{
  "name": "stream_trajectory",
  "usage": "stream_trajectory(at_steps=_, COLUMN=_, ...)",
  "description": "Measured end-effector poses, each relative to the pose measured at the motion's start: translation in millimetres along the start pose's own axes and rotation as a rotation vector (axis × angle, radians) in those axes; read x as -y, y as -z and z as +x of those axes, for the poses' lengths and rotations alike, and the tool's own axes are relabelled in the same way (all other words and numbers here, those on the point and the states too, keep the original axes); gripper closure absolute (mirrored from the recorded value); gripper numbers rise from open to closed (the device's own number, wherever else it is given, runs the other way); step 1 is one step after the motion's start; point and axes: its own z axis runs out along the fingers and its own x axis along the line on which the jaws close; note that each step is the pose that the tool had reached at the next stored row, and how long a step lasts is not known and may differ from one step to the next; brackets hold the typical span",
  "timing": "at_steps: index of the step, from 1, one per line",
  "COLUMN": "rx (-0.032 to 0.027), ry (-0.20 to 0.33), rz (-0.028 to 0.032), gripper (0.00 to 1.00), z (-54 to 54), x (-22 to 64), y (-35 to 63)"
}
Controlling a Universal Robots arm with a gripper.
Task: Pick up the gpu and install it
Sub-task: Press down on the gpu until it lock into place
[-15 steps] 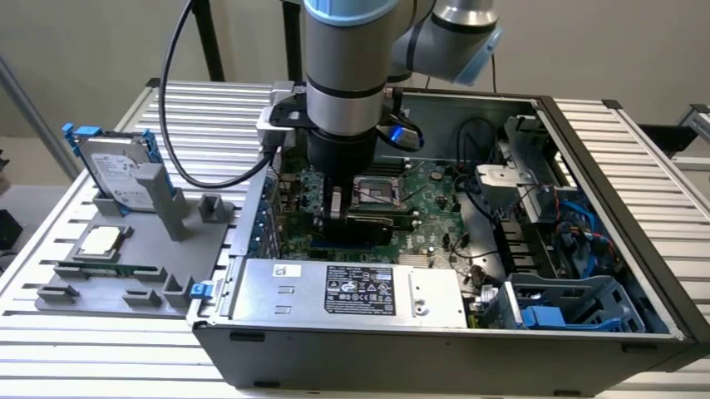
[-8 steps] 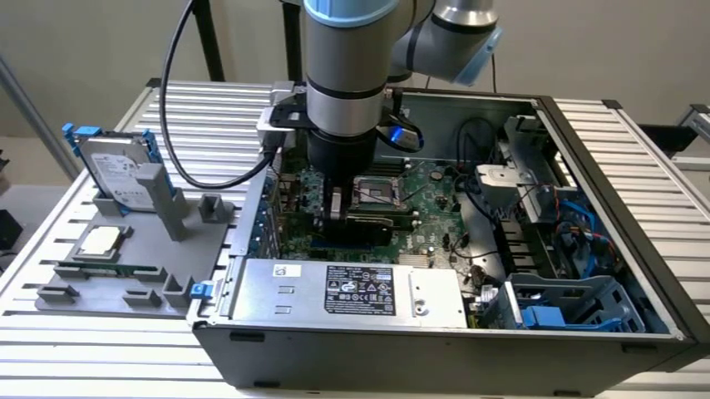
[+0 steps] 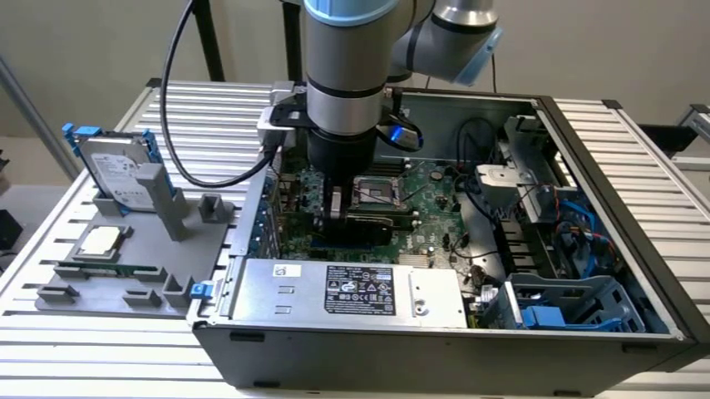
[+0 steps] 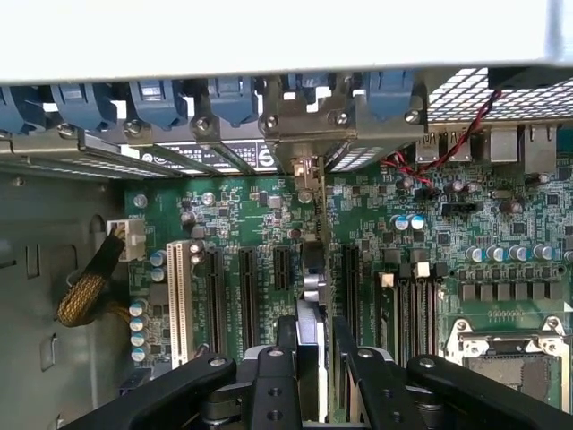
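The gpu [image 4: 312, 273] shows edge-on in the wrist view as a thin card standing upright over the green motherboard [image 4: 448, 233]. It runs from between my fingers to its metal bracket [image 4: 304, 125] at the case's rear slot openings, lined up among the black expansion slots [image 4: 246, 296]. My gripper [image 4: 313, 358] is shut on the card's near end. Whether the card is seated in a slot I cannot tell. In the exterior view the gripper [image 3: 332, 220] is low inside the open computer case [image 3: 621, 208], over the slot area beside the CPU socket [image 3: 377, 191].
The power supply [image 3: 344, 291] lies along the case's near edge and a blue drive cage [image 3: 566, 303] sits at the near corner on the exterior view's right. Left of the case, a grey fixture [image 3: 205, 249] holds a hard drive with blue rails [image 3: 116, 170], a CPU chip [image 3: 100, 241] and a memory stick [image 3: 106, 270].
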Motion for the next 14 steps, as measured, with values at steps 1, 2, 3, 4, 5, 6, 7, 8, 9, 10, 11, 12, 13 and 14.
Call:
stream_trajectory(at_steps=1, rx=-0.0004, ry=0.0, rz=0.0, gripper=1.0, z=-0.1, x=0.0, y=-0.1)
stream_trajectory(at_steps=2, rx=-0.0008, ry=0.0, rz=0.0, gripper=1.0, z=-0.2, x=0.0, y=-0.3)
stream_trajectory(at_steps=3, rx=-0.0014, ry=0.0, rz=0.0, gripper=1.0, z=-0.2, x=0.0, y=-0.5)
stream_trajectory(at_steps=4, rx=-0.0019, ry=0.0, rz=0.0001, gripper=1.0, z=-0.3, x=0.0, y=-0.8)
stream_trajectory(at_steps=5, rx=-0.0025, ry=0.0, rz=0.0001, gripper=1.0, z=-0.3, x=0.0, y=-1.1)
stream_trajectory(at_steps=6, rx=-0.0032, ry=0.0, rz=0.0001, gripper=1.0, z=-0.3, x=0.0, y=-1.5)
stream_trajectory(at_steps=7, rx=-0.0038, ry=0.0, rz=0.0001, gripper=1.0, z=-0.3, x=0.0, y=-1.8)
stream_trajectory(at_steps=8, rx=-0.0045, ry=0.0, rz=0.0001, gripper=1.0, z=-0.4, x=0.0, y=-2.3)
stream_trajectory(at_steps=9, rx=-0.0052, ry=0.0, rz=0.0001, gripper=1.0, z=-0.4, x=0.0, y=-2.7)
stream_trajectory(at_steps=10, rx=-0.0053, ry=0.0, rz=0.0005, gripper=1.0, z=-0.6, x=0.1, y=-3.5)
stream_trajectory(at_steps=11, rx=-0.006, ry=0.0, rz=0.0005, gripper=1.0, z=-0.6, x=0.1, y=-4.0)
stream_trajectory(at_steps=12, rx=-0.0069, ry=0.0, rz=0.0004, gripper=1.0, z=-0.7, x=0.1, y=-4.5)
stream_trajectory(at_steps=13, rx=-0.0079, ry=0.0, rz=0.0004, gripper=1.0, z=-0.9, x=0.1, y=-4.9)
stream_trajectory(at_steps=14, rx=-0.0086, ry=0.0, rz=0.0003, gripper=1.0, z=-1.0, x=0.1, y=-5.2)
